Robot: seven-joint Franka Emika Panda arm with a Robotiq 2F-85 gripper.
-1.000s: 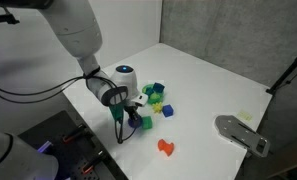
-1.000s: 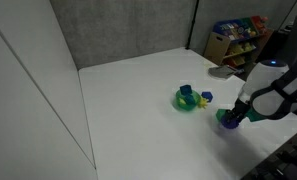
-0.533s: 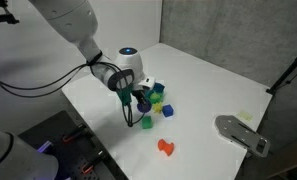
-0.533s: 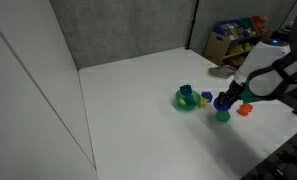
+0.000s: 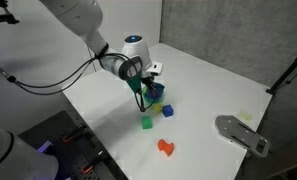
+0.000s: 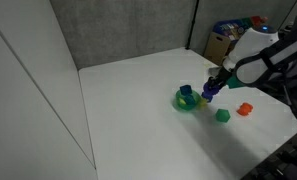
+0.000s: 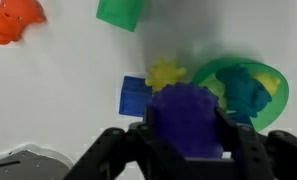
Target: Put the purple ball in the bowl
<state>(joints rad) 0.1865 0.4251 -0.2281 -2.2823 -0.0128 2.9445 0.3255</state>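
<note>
Gripper (image 7: 188, 138) pinches the purple ball (image 7: 186, 112), held aloft seemingly to clear the rim of the bowl (image 7: 276, 95) just ahead and slightly off to its side.

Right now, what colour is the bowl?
The bowl is bright green; it shows best in the wrist view.

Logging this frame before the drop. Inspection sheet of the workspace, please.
Surface: white tabletop, no spills seen.
Job's things: dark purple ball gripped in the hand, not in the bowl; bright-green round bowl on the table, a teal piece inside.
Clutter: small green cube, blue cube, orange toy, yellow piece, grey flat object.
Hand: hand shut on the ball, beside the bowl.
Cables: black cable trailing from the arm.
Surroundings: grey wall panels; shelf of packets.
</note>
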